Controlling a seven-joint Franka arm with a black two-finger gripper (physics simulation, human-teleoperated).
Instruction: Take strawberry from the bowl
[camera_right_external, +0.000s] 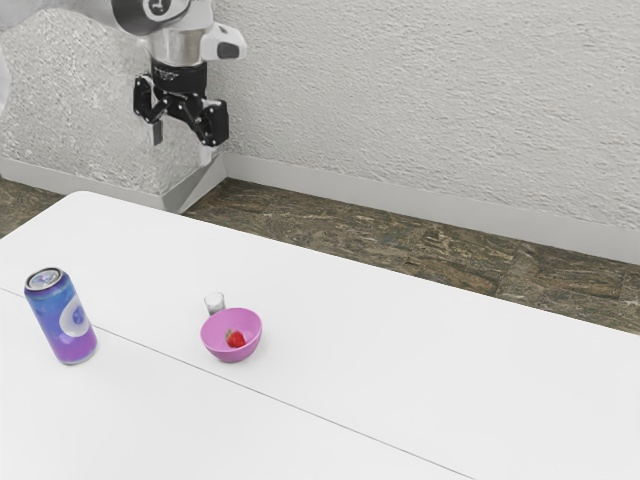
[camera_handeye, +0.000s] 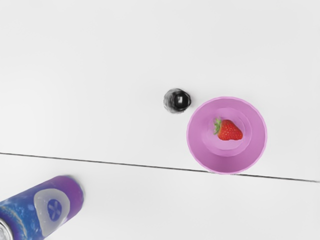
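Observation:
High above the table's far left part in the exterior view, my gripper (camera_right_external: 182, 138) hangs open, its two fingers wide apart with nothing between them. The pink bowl (camera_right_external: 218, 346) stands upright on the table, well below the hand. Inside it lies the red strawberry (camera_right_external: 236, 339). The wrist view looks down on the bowl (camera_handeye: 200, 150) and on the strawberry (camera_handeye: 230, 130), which rests on the bowl's bottom with its green leaves at one end.
A small glass-like object (camera_right_external: 214, 302) stands close beside the bowl. The tall blue and purple can (camera_right_external: 62, 316) is upright at the exterior view's left. Both are on the white table (camera_right_external: 420, 350), which has a thin dark seam. A textured wall rises behind.

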